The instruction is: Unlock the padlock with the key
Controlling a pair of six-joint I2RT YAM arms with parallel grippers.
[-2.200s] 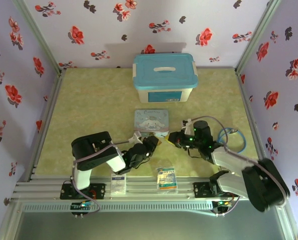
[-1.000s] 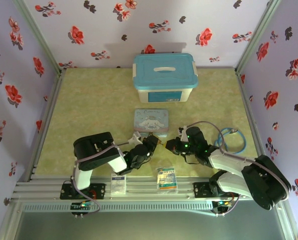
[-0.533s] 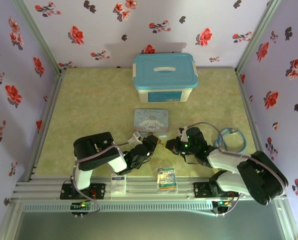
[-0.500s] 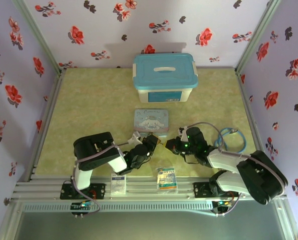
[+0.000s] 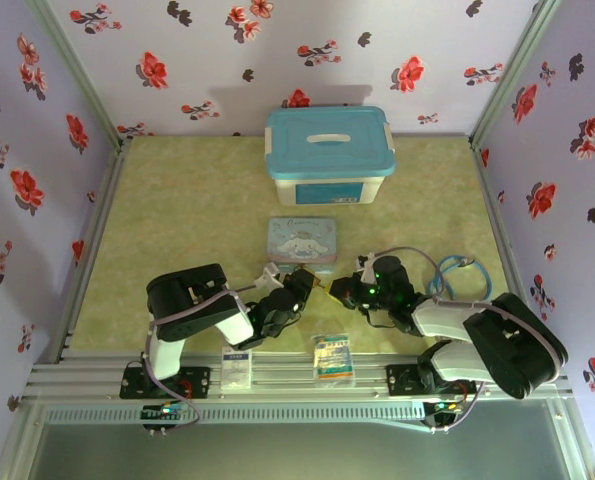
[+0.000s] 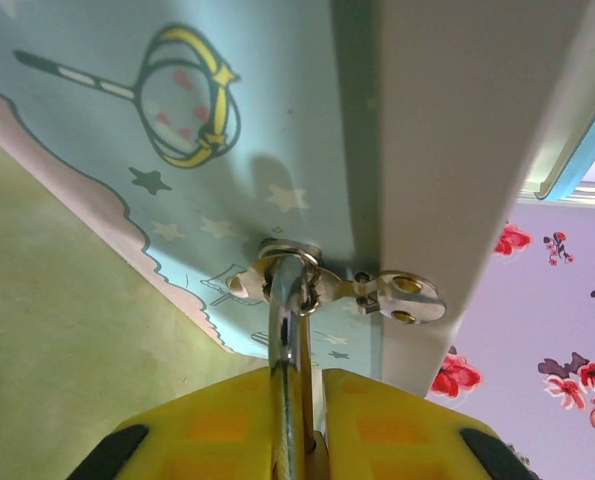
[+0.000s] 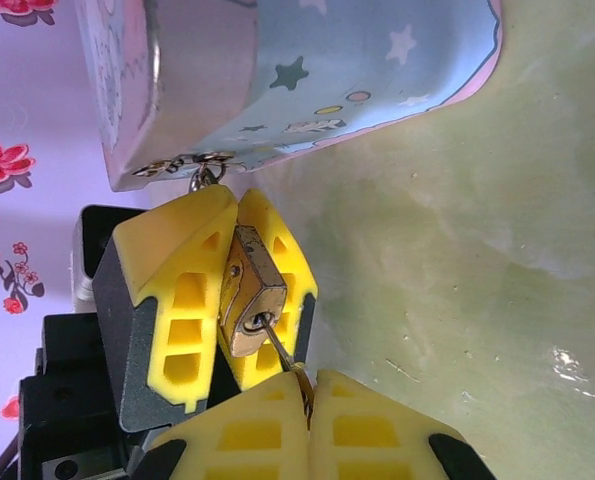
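**Top view.** Both arms met low over the green worktop (image 5: 177, 220), just in front of the cartoon tin (image 5: 302, 243). The left hand (image 5: 310, 284) came in from the left and the right hand (image 5: 333, 289) from the right, with their tips nearly touching. A blue-lidded box (image 5: 329, 150) stood well behind the tin. A printed packet (image 5: 332, 358) lay at the near edge of the worktop.

**Right wrist view.** The padlock (image 7: 247, 290) was pinched by its brass body between the left hand's yellow fingers (image 7: 182, 290). It was held just off the corner of the tin, with its keyhole face turned toward the right hand. The key (image 7: 275, 343) had its thin shaft seated in the keyhole. The head of the key was clamped between the right hand's fingers, which were pressed together on it.

**Left wrist view.** The silver shackle (image 6: 285, 340) rose from between the left hand's closed fingers to the metal clasp (image 6: 377, 292) on the tin's edge. It appeared to pass through the clasp's ring, though the overlapping metal made this hard to confirm. The shackle looked seated in the padlock body, so the padlock was not yet open.
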